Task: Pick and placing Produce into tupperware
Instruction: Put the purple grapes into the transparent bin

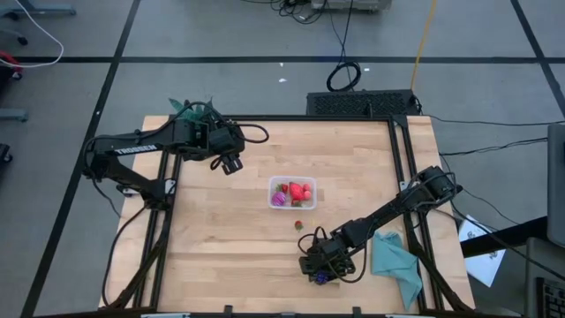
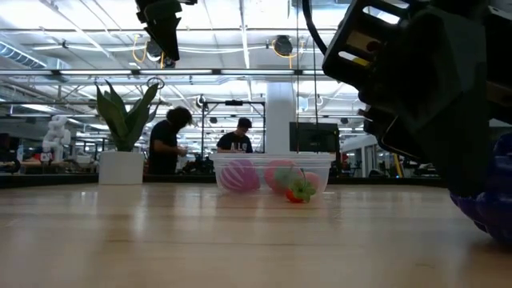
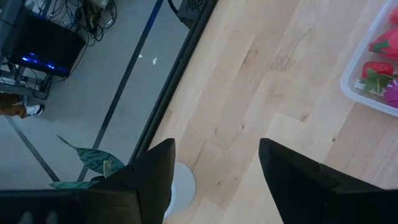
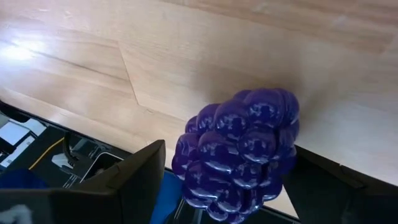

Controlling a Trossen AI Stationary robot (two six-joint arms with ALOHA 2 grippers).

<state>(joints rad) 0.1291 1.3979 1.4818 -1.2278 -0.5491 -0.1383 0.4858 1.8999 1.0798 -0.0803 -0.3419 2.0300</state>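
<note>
The clear tupperware (image 1: pixel 293 193) stands mid-table and holds red produce pieces and a magenta ball (image 2: pixel 239 175). One small red strawberry (image 1: pixel 299 224) lies on the wood just in front of it. My right gripper (image 1: pixel 320 268) is low at the table's near edge, closing on the dark purple cluster (image 4: pixel 239 152). My left gripper (image 1: pixel 231 163) hangs open above the table's far left part, left of the tupperware, with nothing between its fingers (image 3: pixel 152 171). My right gripper is closing on the dark purple cluster from its two sides (image 4: pixel 186 158), one finger (image 4: pixel 134 180) at each side. It comes from above at a slant, over the table's right edge. Whether the cluster (image 2: pixel 484 212) is clear of the wood, I cannot tell.
A teal cloth (image 1: pixel 395 263) lies at the near right, beside my right arm. A green potted plant (image 1: pixel 194 110) stands at the far left corner, behind my left arm. Bare wood lies left of and in front of the tupperware. People stand in the room beyond the table.
</note>
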